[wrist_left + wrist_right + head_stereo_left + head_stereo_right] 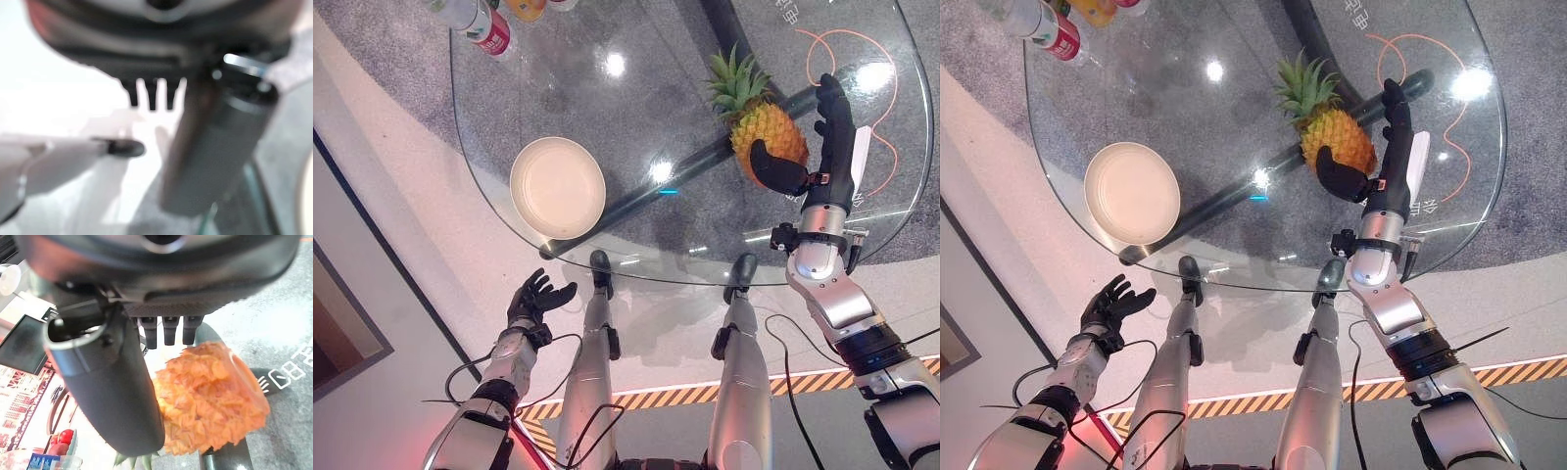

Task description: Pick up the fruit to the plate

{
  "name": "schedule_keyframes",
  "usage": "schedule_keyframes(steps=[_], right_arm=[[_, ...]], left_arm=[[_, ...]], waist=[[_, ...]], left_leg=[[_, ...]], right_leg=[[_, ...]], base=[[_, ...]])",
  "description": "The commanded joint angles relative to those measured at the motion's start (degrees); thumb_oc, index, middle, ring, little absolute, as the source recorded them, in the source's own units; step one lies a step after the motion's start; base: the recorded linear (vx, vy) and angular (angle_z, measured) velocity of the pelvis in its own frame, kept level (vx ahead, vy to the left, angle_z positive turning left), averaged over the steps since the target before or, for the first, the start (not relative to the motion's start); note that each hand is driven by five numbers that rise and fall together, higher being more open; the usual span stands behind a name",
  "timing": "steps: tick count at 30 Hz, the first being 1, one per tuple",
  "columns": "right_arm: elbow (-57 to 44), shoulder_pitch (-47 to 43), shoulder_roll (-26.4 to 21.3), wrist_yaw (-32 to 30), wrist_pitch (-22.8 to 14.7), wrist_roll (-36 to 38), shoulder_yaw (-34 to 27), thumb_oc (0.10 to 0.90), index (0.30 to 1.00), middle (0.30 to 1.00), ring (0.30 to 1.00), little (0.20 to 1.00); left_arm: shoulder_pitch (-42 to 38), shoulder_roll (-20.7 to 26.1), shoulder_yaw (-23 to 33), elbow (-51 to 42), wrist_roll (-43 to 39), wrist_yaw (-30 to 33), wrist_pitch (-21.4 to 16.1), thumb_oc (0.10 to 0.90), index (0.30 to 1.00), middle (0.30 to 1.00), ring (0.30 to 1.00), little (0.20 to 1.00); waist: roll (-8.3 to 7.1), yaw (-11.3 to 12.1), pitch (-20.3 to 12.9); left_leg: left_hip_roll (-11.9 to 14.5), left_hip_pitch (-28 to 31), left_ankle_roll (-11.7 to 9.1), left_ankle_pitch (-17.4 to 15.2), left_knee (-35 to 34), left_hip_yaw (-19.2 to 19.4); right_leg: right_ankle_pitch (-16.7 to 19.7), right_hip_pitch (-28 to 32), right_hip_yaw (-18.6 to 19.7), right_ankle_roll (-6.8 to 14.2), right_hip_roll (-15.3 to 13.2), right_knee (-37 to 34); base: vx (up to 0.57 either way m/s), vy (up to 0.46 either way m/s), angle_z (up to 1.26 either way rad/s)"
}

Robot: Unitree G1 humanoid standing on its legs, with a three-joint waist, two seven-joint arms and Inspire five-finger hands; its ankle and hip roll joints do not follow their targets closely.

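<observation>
A pineapple [766, 129] with a green crown lies on its side on the glass table [636, 117], right of centre. My right hand [830, 137] is at its right side, fingers straight up along the fruit and thumb [775, 168] lying across its near side. In the right wrist view the pineapple [210, 401] sits between the thumb [112, 382] and the fingers [168, 330]. The hand is open, and I cannot tell whether the fingers touch the fruit. An empty cream plate [558, 186] lies on the table's left part. My left hand [536, 299] hangs open below the table's near edge.
Bottles [489, 24] and an orange item [524, 8] stand at the table's far left corner. The table's curved near edge [636, 281] runs between the plate and my arms. A dark bar [705, 157] under the glass crosses beneath the pineapple.
</observation>
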Motion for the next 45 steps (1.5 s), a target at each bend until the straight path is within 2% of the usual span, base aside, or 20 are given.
schedule_keyframes(steps=[1, 5, 10, 14, 21, 29, 33, 45], right_arm=[[-4.9, 0.3, -1.8, -1.6, -1.4, -0.3, -2.1, 0.8, 0.9, 0.9, 0.9, 0.9], [-4.5, 0.5, -2.1, -0.8, -0.3, -0.7, -1.7, 0.8, 0.9, 0.9, 0.9, 0.9], [-4.0, 0.8, -3.0, 3.1, 3.6, -1.5, -0.7, 0.8, 0.9, 0.9, 0.9, 0.9], [-3.8, 0.9, -4.2, 4.2, 4.4, -1.1, -0.4, 0.8, 0.9, 0.9, 0.9, 0.9], [-3.8, 0.6, -6.9, 9.5, 6.6, -2.3, 1.0, 0.8, 0.9, 0.9, 0.9, 0.9], [-4.0, -0.7, -10.3, 12.8, 10.8, -4.6, 2.9, 0.8, 0.9, 0.9, 0.9, 0.9], [-3.9, -1.0, -11.3, 14.4, 13.7, -5.1, 3.5, 0.8, 0.9, 0.9, 0.9, 0.9], [-2.0, -2.7, -13.6, 20.8, 19.1, -7.4, 6.3, 0.8, 0.9, 0.9, 0.9, 0.9]], left_arm=[[2.9, 0.9, -0.2, 2.6, 0.8, 1.4, -1.6, 0.8, 0.9, 0.9, 0.9, 0.9], [2.8, 0.9, -0.4, 2.6, 0.6, 1.2, -1.7, 0.8, 0.9, 0.9, 0.9, 0.9], [2.9, 1.1, -0.3, 1.8, 1.3, 1.9, -1.1, 0.8, 0.9, 0.9, 0.9, 0.9], [3.2, 1.7, -0.1, 1.8, 1.4, 1.6, -1.0, 0.8, 0.9, 0.9, 0.9, 0.9], [2.9, 3.3, 0.3, 1.7, 1.6, 0.8, -0.4, 0.8, 0.9, 0.9, 0.9, 0.9], [2.7, 4.8, 0.7, 1.2, 1.9, 0.5, 0.5, 0.8, 0.9, 0.9, 0.9, 0.9], [2.7, 5.7, 0.8, 0.8, 1.9, 0.3, 1.1, 0.8, 0.9, 0.9, 0.9, 0.9], [1.8, 7.6, 1.2, 0.0, 2.6, 0.2, 2.8, 0.8, 0.9, 0.9, 0.9, 0.9]], waist=[[0.39, -1.0, -0.1], [0.41, -1.0, -0.1], [0.14, -0.9, -0.1], [-0.16, -0.8, -0.1], [-0.87, -0.7, -0.1], [-1.49, -0.5, -0.1], [-1.83, -0.4, -0.1], [-2.75, 0.1, -0.1]], left_leg=[[0.0, 1.0, 0.0, -2.1, 2.3, 1.2], [0.1, 0.7, 0.0, -2.1, 2.4, 1.1], [0.1, 0.4, -0.1, -2.2, 2.6, 0.9], [0.3, 0.3, -0.1, -2.2, 2.8, 0.8], [0.5, 0.0, -0.2, -2.1, 2.7, 0.5], [0.6, -0.3, -0.3, -2.2, 2.9, 0.2], [0.7, -0.4, -0.2, -2.3, 3.0, 0.0], [1.0, -0.4, -0.3, -2.3, 2.9, -0.4]], right_leg=[[1.5, -3.5, 0.2, -1.0, 1.5, 4.9], [1.4, -3.9, 0.3, -1.0, 1.5, 5.1], [1.4, -4.0, 0.1, -1.0, 1.5, 5.3], [1.4, -4.0, -0.1, -0.9, 1.6, 5.4], [1.4, -4.4, -0.3, -0.8, 1.9, 5.6], [1.4, -4.5, -0.5, -0.7, 2.0, 5.8], [1.3, -4.5, -0.7, -0.7, 2.1, 5.9], [1.4, -4.3, -1.3, -0.7, 2.2, 6.0]], base=[[0.0, 0.0, 0.0], [0.0, 0.0, 0.0], [0.0, -0.013, 0.0], [0.0, -0.027, 0.0], [0.0, -0.014, 0.0], [0.0, -0.008, 0.0], [0.0, -0.018, 0.0], [0.0, -0.011, 0.0]])
